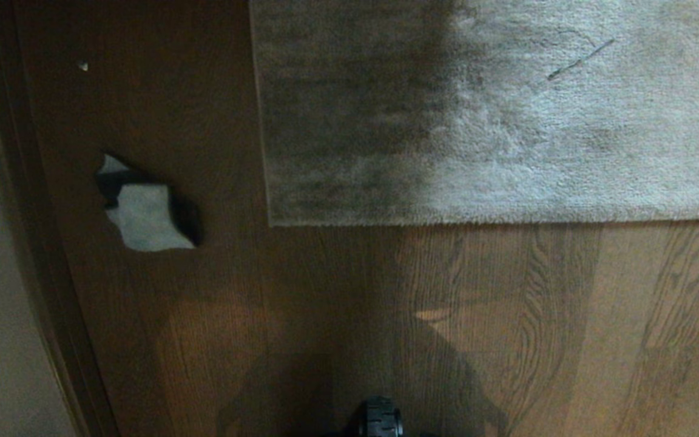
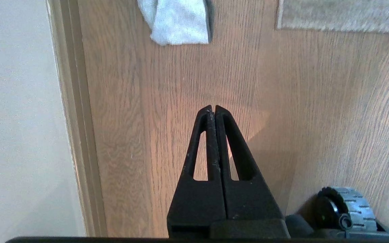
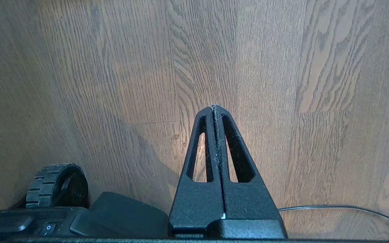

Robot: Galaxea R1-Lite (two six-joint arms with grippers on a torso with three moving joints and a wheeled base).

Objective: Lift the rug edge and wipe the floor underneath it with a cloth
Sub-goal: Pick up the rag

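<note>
A pale grey-beige plush rug [image 1: 495, 109] lies flat across the far right of the head view; its near edge [image 1: 507, 222] and square left corner [image 1: 272, 223] rest on the brown wood floor [image 1: 507, 328]. The small pale grey cloth [image 1: 146, 215] sits crumpled on the floor left of that corner, close to the wall. In the left wrist view the cloth [image 2: 177, 23] lies some way ahead of my left gripper [image 2: 213, 107], which is shut and empty, and the rug corner [image 2: 282, 23] shows off to one side. My right gripper [image 3: 214, 107] is shut and empty over bare planks.
A pale wall with a wooden baseboard [image 1: 28, 243] runs down the left side. A wheel of my base [image 1: 380, 419] shows at the bottom, also in the wrist views as wheel [image 2: 344, 209] and wheel [image 3: 56, 184]. A thin black cable [image 3: 343, 207] trails on the floor near the right gripper.
</note>
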